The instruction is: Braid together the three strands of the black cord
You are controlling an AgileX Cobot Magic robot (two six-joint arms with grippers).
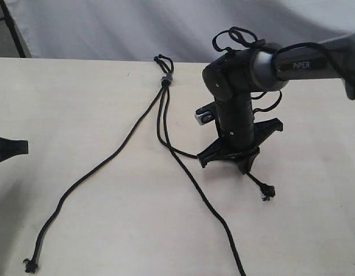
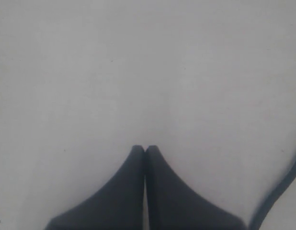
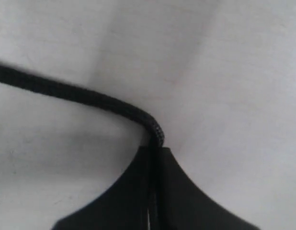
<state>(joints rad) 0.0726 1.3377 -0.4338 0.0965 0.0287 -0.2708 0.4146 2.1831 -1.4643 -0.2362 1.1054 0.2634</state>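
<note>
While it lies loose and unbraided, the thin black rope cord (image 1: 161,115) rests flat on the pale beige tabletop (image 1: 80,98).

1. Small grey band (image 1: 166,80): binds the cord at one end. Short black loops (image 1: 164,60) sit just beyond the band, toward the tabletop's far edge.
2. First strand (image 1: 124,138): runs down and leftward from the band in a long gentle curve in the exterior view. Its small knotted tip (image 1: 31,265) lies well apart from the band, toward the lower left corner.
3. Second strand (image 1: 209,207): leaves the band close beside the third strand, then slants down and rightward from the band and passes out at the lower edge. Its tip is not in view.
4. Third strand (image 1: 180,152): drops from the band, bends rightward and enters the right pincer (image 1: 243,165). Its knotted end (image 1: 267,192) lies on the tabletop just past the pincer, on the side away from the band.
5. Right pincer: black, pointing down at the tabletop, below and right of the band. It is clenched on the third strand, which the right wrist view shows pinched between the meeting fingers.
6. Left pincer (image 2: 145,149): black, well left of the band at the exterior view's edge. Its fingers are pressed together with nothing between them, over bare tabletop.
7. Dark grey robot arm (image 1: 309,64): lettered PiPER, reaches in from right of the band.
8. White cloth backdrop (image 1: 108,29): hangs behind the tabletop, beyond the band.
</note>
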